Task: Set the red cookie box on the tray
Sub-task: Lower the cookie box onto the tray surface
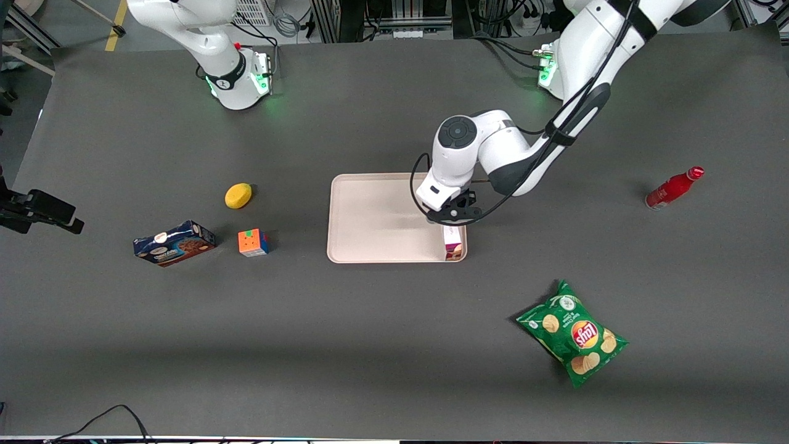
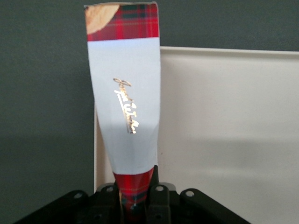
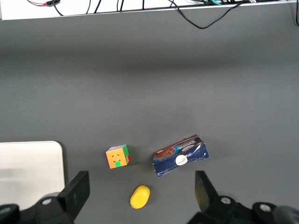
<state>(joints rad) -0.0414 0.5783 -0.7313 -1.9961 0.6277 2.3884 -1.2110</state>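
My left gripper (image 1: pixel 455 213) is over the tray's edge toward the working arm's end, shut on the red cookie box (image 1: pixel 453 244). In the left wrist view the two fingers (image 2: pixel 159 198) pinch one plaid end of the box (image 2: pixel 125 107), which shows its white label band and a cookie picture at its free end. The box runs along the rim of the pale cream tray (image 2: pixel 224 140), its free end pointing at the front camera. The tray (image 1: pixel 376 216) lies mid-table. I cannot tell whether the box touches the tray.
A dark-blue cookie box (image 1: pixel 174 243), a colour cube (image 1: pixel 253 242) and a yellow round thing (image 1: pixel 238 195) lie toward the parked arm's end. A green chips bag (image 1: pixel 573 333) lies nearer the front camera than the tray. A red bottle (image 1: pixel 674 188) lies toward the working arm's end.
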